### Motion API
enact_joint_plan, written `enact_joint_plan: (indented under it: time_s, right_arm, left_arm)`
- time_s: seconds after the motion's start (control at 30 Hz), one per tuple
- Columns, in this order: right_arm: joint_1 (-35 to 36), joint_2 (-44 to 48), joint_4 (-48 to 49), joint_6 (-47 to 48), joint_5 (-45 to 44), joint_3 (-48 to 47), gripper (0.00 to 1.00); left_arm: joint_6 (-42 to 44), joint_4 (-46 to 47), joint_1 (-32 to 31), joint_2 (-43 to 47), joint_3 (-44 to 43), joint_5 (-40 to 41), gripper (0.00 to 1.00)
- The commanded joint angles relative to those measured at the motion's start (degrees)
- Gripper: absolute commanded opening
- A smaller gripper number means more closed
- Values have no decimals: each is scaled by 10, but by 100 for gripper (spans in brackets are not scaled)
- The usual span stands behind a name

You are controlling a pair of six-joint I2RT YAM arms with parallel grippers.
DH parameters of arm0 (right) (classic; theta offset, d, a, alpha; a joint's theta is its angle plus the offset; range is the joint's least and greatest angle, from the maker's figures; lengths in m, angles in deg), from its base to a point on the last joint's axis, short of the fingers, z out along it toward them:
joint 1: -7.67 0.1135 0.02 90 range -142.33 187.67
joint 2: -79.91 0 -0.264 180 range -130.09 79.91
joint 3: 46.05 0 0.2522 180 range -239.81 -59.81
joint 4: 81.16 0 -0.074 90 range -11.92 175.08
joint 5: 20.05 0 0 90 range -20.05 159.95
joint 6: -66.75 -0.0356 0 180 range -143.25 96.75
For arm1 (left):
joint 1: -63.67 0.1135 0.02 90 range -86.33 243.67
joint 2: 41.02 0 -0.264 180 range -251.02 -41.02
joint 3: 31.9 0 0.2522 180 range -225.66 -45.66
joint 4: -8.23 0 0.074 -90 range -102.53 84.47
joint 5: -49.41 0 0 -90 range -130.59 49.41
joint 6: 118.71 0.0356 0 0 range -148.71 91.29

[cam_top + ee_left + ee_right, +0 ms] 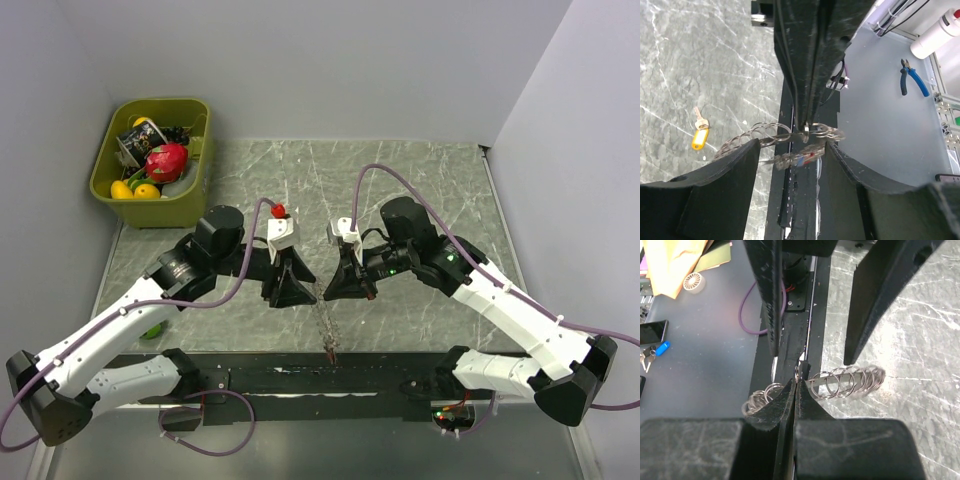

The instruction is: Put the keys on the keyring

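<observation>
The keyring (325,318) shows as a string of small silvery rings hanging between my two grippers above the table's near edge. My right gripper (797,376) is shut on it near its middle, with rings (850,381) fanning out to both sides. My left gripper (792,150) is open, and the ring string (765,135) runs across the gap between its fingers. A small key with red and blue marks (805,158) hangs blurred under the string. A small key with a yellow tag (699,136) lies on the marble table. Other loose keys with a blue tag lie off the table.
A green bin (150,150) of toy items stands at the back left. A small red object (278,210) sits behind the left wrist. A black rail (300,375) runs along the near edge. Blue pliers (912,77) and a white bottle (940,30) lie off the table.
</observation>
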Motion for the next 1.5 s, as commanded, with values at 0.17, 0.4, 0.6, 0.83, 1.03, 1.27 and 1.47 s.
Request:
enact_joint_plan:
  time_s: [0.17,0.4,0.6,0.83,1.03,1.27,1.47]
  right_arm:
    - [1,14,40,-11,8,-9,0]
    - [0,14,43,-12,6,-9,0]
    - [1,18,41,-11,6,-8,0]
    - [1,16,40,-12,6,-9,0]
    - [1,42,80,-49,-17,11,2]
    - [1,128,214,-142,-109,85,58]
    - [0,206,286,-181,-158,148,81]
  left_arm:
    - [-10,42,-3,-4,-4,-17,60]
    - [-10,36,-10,-29,-13,-7,51]
    - [-3,20,-17,-39,-19,14,28]
    - [-10,34,-26,-49,-19,9,1]
    - [-40,103,-28,-17,22,37,1]
    - [-104,274,-28,65,130,109,1]
    - [-138,381,-28,131,225,153,1]
